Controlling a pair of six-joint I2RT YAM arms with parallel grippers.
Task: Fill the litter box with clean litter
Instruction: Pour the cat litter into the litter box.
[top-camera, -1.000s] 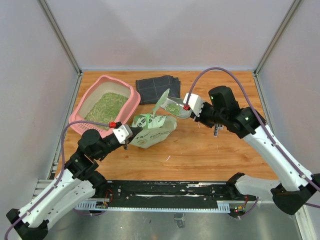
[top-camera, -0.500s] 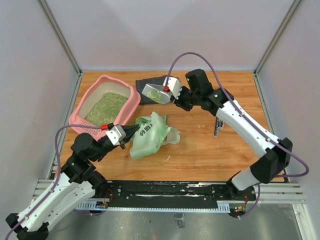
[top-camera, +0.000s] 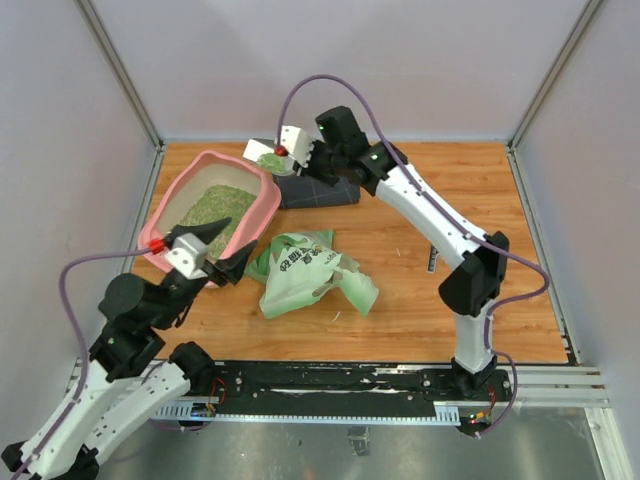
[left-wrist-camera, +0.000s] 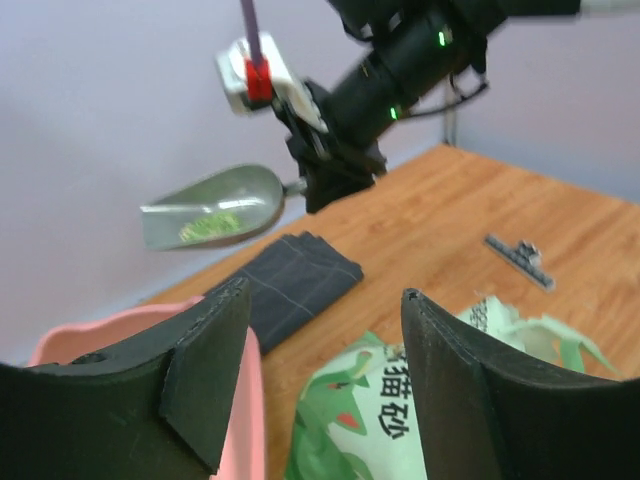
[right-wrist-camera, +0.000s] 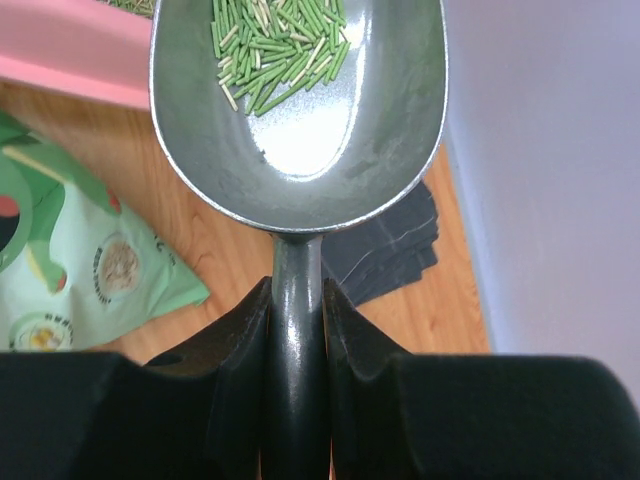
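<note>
The pink litter box (top-camera: 264, 190) sits at the table's far left, with clean litter (top-camera: 214, 206) spread over its floor. My right gripper (top-camera: 291, 151) is shut on the handle of a grey metal scoop (top-camera: 270, 160), which hangs level over the box's far right corner. In the right wrist view the scoop (right-wrist-camera: 300, 130) holds a small heap of green litter (right-wrist-camera: 275, 45), the pink rim (right-wrist-camera: 70, 55) lies under its front, and the right gripper (right-wrist-camera: 298, 300) clamps the handle. My left gripper (top-camera: 238, 242) stands open and empty beside the box's near right side, just left of the bag (top-camera: 305, 270).
The green-and-white litter bag (left-wrist-camera: 400, 400) lies slumped on the wood right of the box. A dark grey folded cloth (top-camera: 318, 190) lies behind it, under the right arm. A small black clip (top-camera: 432, 262) lies at the right. Grey walls close in the table's sides and back.
My left gripper opened, let go of the bag and drew back to the left; the bag slumped flat. The right arm carried the loaded scoop from above the bag to the box's far right corner.
</note>
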